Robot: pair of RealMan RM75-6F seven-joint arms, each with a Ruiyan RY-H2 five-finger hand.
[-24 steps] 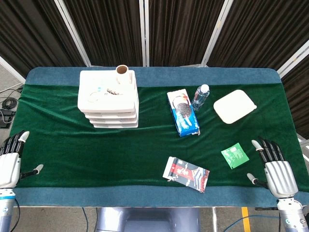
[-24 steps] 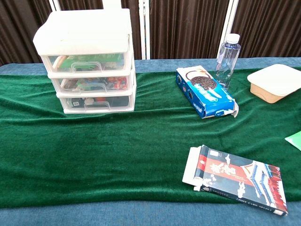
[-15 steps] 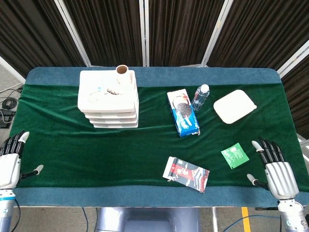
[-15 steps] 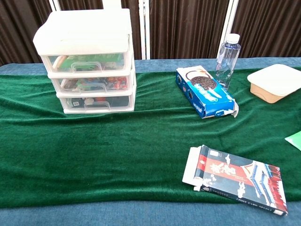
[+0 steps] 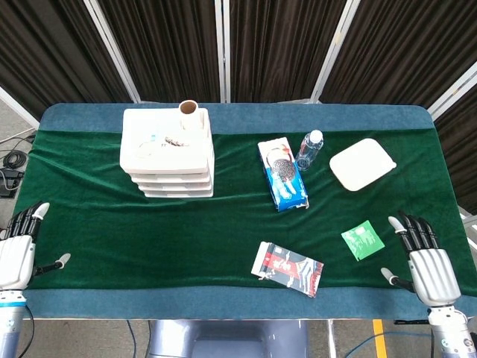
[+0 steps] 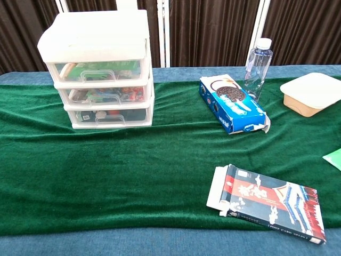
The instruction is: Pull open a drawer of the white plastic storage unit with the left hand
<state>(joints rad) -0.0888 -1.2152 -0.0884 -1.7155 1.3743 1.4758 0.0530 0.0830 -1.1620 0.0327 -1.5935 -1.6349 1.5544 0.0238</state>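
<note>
The white plastic storage unit [image 5: 168,153] [image 6: 98,69] stands at the back left of the green cloth. Its three stacked drawers [image 6: 101,95] are all pushed in, each with a clear handle facing me. My left hand [image 5: 18,250] hovers open at the table's front left corner, far from the unit, fingers spread and holding nothing. My right hand [image 5: 423,261] is open at the front right corner, also holding nothing. Neither hand shows in the chest view.
A cardboard tube [image 5: 188,109] stands on top of the unit. An Oreo box [image 5: 282,174], a water bottle [image 5: 309,150] and a lidded white container [image 5: 362,163] sit mid-right. A green packet [image 5: 361,240] and a dark card box [image 5: 288,268] lie near the front.
My left hand has drifted slightly right and down; nothing else has moved.
</note>
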